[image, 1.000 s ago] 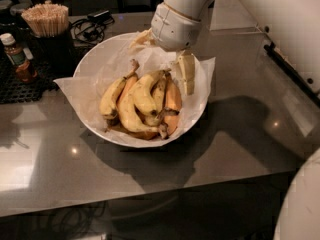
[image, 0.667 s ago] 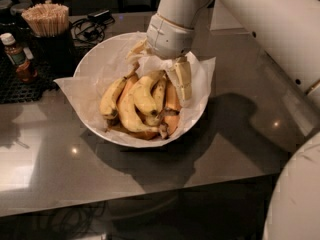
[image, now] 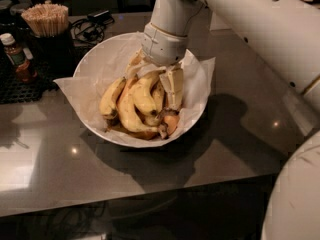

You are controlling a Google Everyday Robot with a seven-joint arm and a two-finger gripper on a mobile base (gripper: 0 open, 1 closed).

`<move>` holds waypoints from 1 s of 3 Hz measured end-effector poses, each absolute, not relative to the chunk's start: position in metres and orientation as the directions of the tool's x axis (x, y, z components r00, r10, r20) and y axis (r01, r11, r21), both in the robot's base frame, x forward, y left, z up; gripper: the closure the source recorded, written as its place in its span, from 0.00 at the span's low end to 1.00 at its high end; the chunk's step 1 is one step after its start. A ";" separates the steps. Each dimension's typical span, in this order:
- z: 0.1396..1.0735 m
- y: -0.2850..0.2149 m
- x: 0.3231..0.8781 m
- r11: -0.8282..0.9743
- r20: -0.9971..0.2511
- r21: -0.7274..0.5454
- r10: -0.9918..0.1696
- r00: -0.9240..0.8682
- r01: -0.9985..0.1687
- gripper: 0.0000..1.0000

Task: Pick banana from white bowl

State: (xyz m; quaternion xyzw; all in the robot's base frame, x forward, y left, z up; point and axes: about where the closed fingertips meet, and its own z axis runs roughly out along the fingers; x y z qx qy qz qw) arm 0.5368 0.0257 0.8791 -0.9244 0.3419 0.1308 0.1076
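Observation:
The white bowl [image: 95, 54] lined with crinkled white paper stands on the grey counter and holds several bananas. A long, curved, bright-yellow banana [image: 128, 115] lies at the front of the pile, with shorter yellow ones beside it and an orange-tinted one [image: 171, 121] at the right. My gripper [image: 153, 80] reaches down into the bowl from the upper right. It is open, with one finger [image: 174, 86] at the right side of the pile and the other [image: 134, 64] at the back left. It reaches down around the upper ends of the bananas and holds nothing.
A dark cup of wooden stir sticks [image: 46, 20] and a small bottle [image: 16, 58] stand on a black mat [image: 25, 86] at the left. Cables [image: 90, 29] lie behind the bowl. The counter's front edge [image: 150, 194] runs across below, and my arm spans the upper right.
The gripper has moved a little left and lower into the bowl, down around the banana pile. The bananas and bowl have not moved.

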 end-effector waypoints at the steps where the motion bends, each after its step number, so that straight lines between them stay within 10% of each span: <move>1: 0.878 0.031 0.542 -0.736 -0.311 -0.134 -0.604 0.733 -0.664 0.42; 3: 0.890 0.029 0.540 -0.689 -0.278 -0.157 -0.656 0.701 -0.707 0.88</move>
